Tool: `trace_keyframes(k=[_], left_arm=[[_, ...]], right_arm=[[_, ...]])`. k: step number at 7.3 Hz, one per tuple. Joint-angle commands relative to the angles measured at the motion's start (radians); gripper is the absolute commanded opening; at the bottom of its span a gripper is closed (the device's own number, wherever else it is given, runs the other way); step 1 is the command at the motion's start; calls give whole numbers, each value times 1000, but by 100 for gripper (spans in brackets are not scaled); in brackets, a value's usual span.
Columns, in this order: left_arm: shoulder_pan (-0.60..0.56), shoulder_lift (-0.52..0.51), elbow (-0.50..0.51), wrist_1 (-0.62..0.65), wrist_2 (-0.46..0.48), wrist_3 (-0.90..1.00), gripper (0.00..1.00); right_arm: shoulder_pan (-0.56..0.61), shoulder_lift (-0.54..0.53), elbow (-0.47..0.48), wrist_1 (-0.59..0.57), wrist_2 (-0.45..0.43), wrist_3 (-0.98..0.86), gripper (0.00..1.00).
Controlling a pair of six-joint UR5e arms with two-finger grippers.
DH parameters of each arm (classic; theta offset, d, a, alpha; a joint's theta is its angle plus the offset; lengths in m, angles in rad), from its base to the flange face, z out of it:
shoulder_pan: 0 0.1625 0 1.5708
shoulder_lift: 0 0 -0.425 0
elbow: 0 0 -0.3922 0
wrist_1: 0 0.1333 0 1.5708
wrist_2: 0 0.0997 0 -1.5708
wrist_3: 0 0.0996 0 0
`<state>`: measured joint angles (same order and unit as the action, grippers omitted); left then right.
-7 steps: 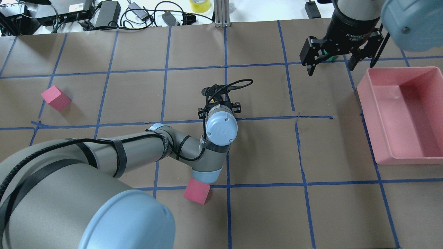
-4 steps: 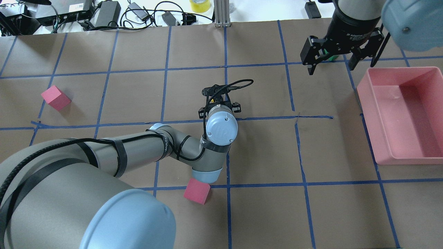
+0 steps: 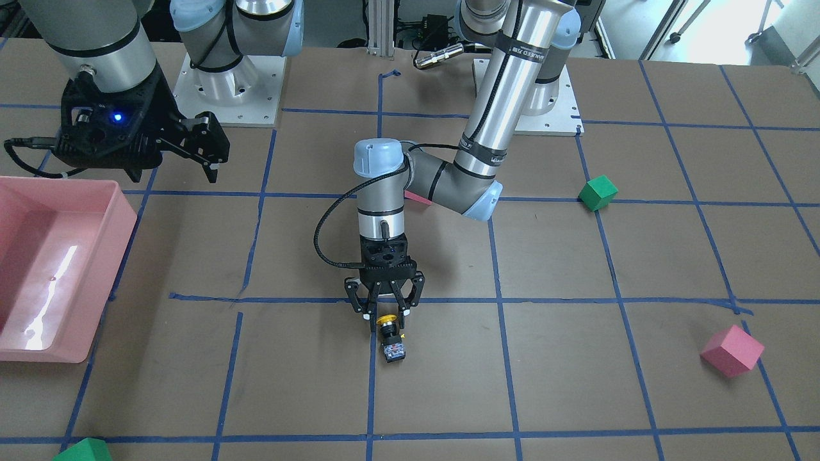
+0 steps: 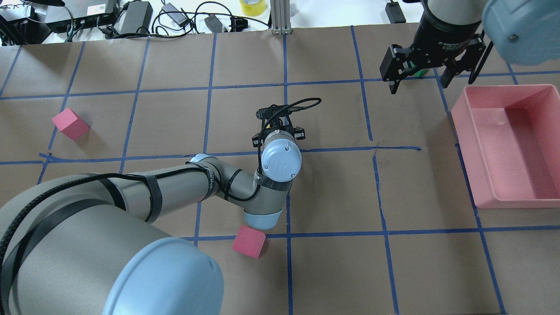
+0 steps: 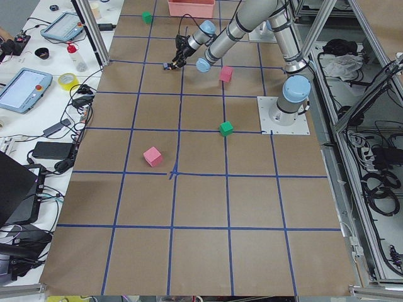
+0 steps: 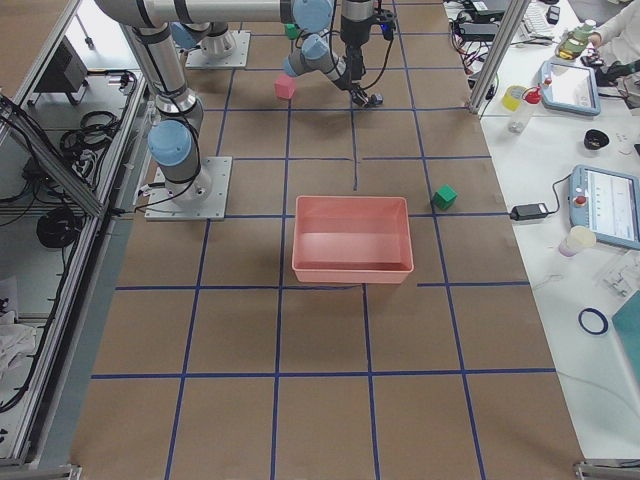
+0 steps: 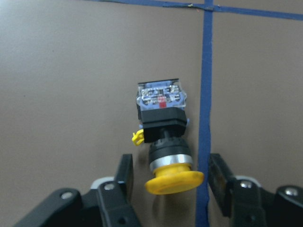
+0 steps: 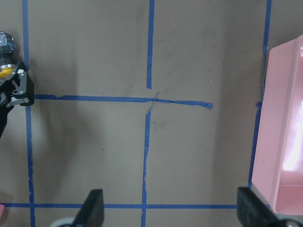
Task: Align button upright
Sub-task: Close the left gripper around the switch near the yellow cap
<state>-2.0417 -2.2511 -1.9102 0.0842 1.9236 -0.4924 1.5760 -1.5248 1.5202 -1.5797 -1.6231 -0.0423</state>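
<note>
The button (image 7: 163,124) lies on its side on the brown table, its yellow cap (image 7: 174,182) toward my left gripper and its whitish contact block (image 7: 161,97) away from it. My left gripper (image 7: 170,165) is closing, low over the table, with one finger on each side of the cap and a gap on both sides. In the front-facing view the button (image 3: 390,337) lies with its cap between the left gripper's fingers. In the overhead view my left wrist (image 4: 282,159) hides it. My right gripper (image 4: 419,81) is open and empty, high at the far right.
A pink bin (image 4: 464,131) stands at the right edge. Pink cubes lie at the left (image 4: 70,124) and under my left elbow (image 4: 248,242). A green cube (image 3: 598,193) sits near the left arm's base, another (image 3: 83,451) at the table's far edge.
My left wrist has shifted very slightly over the button. My right gripper has not moved. My left gripper is closing; my right stays open.
</note>
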Motion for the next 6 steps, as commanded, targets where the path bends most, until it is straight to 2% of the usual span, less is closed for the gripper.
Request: trace_keyframes(k=[1, 2, 3, 4, 5, 6], left_arm=[[0, -5, 3, 0, 0, 0, 32], [0, 1, 3, 0, 0, 3, 15], [2, 28, 8, -7, -2, 46, 8], [8, 57, 44, -14, -2, 89, 8], [27, 94, 84, -90, -12, 92, 8], [63, 152, 115, -233, -46, 92, 8]], right_arm=[[-4, 0, 0, 1, -1, -1, 100], [-5, -2, 0, 1, -1, -2, 100], [-5, 0, 0, -2, -1, -4, 100], [-7, -2, 0, -3, -1, -2, 100], [-7, -2, 0, -5, -1, -2, 100], [-7, -2, 0, -3, -1, -1, 100]])
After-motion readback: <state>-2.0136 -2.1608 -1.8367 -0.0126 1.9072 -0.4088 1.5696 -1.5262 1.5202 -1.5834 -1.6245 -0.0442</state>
